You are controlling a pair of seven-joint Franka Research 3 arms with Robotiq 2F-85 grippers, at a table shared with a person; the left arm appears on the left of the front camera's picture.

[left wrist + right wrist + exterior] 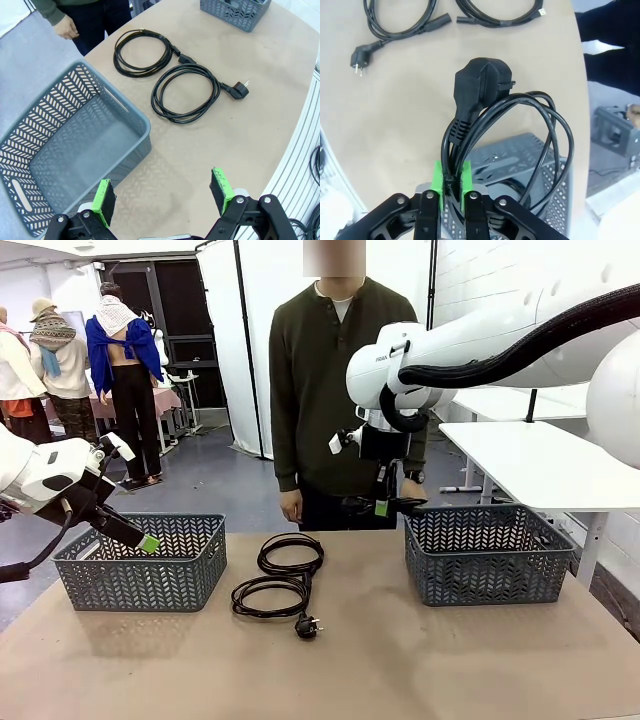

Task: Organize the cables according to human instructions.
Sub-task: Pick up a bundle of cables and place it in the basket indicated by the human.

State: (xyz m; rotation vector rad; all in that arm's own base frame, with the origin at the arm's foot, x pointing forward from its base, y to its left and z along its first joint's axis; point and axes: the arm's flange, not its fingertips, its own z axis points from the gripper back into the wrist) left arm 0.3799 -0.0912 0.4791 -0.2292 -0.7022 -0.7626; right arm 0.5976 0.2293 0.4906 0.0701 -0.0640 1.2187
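Two coiled black cables lie mid-table, one farther and one nearer with its plug toward me. The left wrist view shows them too, farther and nearer. My right gripper hangs over the left rim of the right basket, shut on a third cable, whose plug and loops stick out past the pads. My left gripper is open and holds nothing, well above the table near the left basket; it also appears in the front view. The human stands at the far edge.
Both baskets are grey plastic, the left one bare inside. The human's hand hangs by the far table edge. A white table stands behind on the right. Open tabletop lies in front of the cables.
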